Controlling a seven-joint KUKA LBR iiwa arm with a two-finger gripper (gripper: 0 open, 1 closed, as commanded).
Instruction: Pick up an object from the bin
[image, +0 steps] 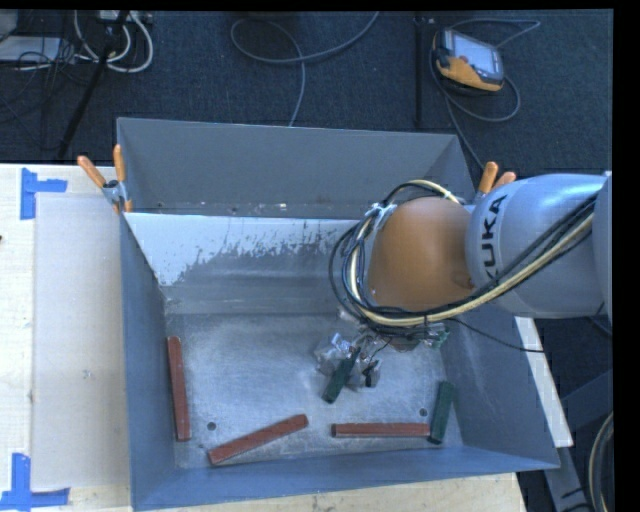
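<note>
My gripper (352, 366) hangs below the orange wrist cover, low over the middle of the bin floor. A short dark green stick (335, 384) lies tilted right at its tip, its upper end hidden under the gripper. Whether the stick is gripped or just lying there cannot be told. A flat red-brown stick (380, 431) lies level near the front wall, a little in front of the gripper. A second dark green stick (440, 412) leans in the front right corner.
Another red-brown stick (258, 439) lies slanted at the front left. A third (178, 388) runs along the left wall. The arm and its cables cover the bin's right back part.
</note>
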